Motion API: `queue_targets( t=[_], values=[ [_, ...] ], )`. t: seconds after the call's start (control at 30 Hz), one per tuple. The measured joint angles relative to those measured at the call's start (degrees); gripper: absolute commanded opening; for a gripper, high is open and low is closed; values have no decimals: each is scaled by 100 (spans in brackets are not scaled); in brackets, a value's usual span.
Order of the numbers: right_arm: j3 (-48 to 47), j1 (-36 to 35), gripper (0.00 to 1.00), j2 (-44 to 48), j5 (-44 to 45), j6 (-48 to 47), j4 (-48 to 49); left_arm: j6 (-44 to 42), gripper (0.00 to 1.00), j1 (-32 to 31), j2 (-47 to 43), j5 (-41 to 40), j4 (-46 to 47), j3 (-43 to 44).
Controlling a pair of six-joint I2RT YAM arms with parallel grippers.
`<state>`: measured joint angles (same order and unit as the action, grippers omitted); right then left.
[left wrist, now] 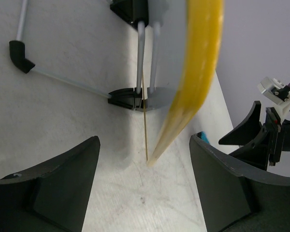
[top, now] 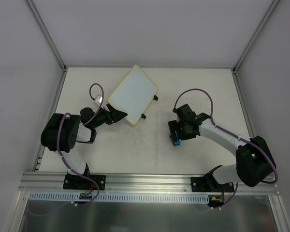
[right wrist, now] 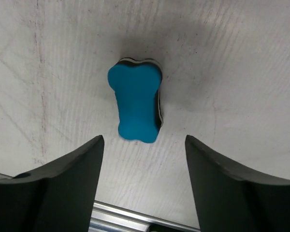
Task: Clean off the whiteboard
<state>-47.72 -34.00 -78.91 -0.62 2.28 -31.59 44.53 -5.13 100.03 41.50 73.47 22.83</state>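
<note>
The whiteboard (top: pixel 133 93), white with a thin yellow frame and two black clips (top: pixel 155 98), lies at the back centre-left of the table. My left gripper (top: pixel 117 115) is at its near-left corner. In the left wrist view the yellow edge (left wrist: pixel 198 72) runs down to a corner on the table, ahead of my open left gripper (left wrist: pixel 145 193), and neither finger touches it. A blue bone-shaped eraser (right wrist: pixel 135 104) lies loose on the table. My right gripper (right wrist: pixel 144 179) hangs open just short of it. From above, the eraser (top: pixel 175 143) shows under the right gripper (top: pixel 176 137).
An aluminium rail (top: pixel 150 180) runs along the near table edge, also seen below the right fingers as the rail (right wrist: pixel 135 217). White enclosure walls stand left, right and behind. The right arm's gripper (left wrist: pixel 266 140) appears at the right of the left wrist view.
</note>
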Motion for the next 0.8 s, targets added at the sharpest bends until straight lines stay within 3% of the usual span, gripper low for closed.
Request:
queue_targets(
  t=[0.03, 0.1, 0.5, 0.7, 0.73, 0.8],
  values=[
    [-13, 2, 82, -13, 46, -50, -35, -2, 77, 37, -4, -2, -2, -74],
    [-20, 2, 86, -24, 92, -68, -55, -2, 79, 46, -28, -13, -4, -146],
    [-26, 2, 88, 0, 251, -85, -83, -138, 81, 114, -933, -289, 7, -866],
    [127, 2, 93, 693, 170, -96, 133, -251, 82, 149, -2212, -542, -153, -1506],
    [195, 2, 96, 874, 170, -103, 203, -271, 97, 149, -2511, -605, -332, -1563],
    [378, 2, 99, 1318, 166, -111, 363, -391, 99, 149, -3416, -758, -782, -1718]
  ],
)
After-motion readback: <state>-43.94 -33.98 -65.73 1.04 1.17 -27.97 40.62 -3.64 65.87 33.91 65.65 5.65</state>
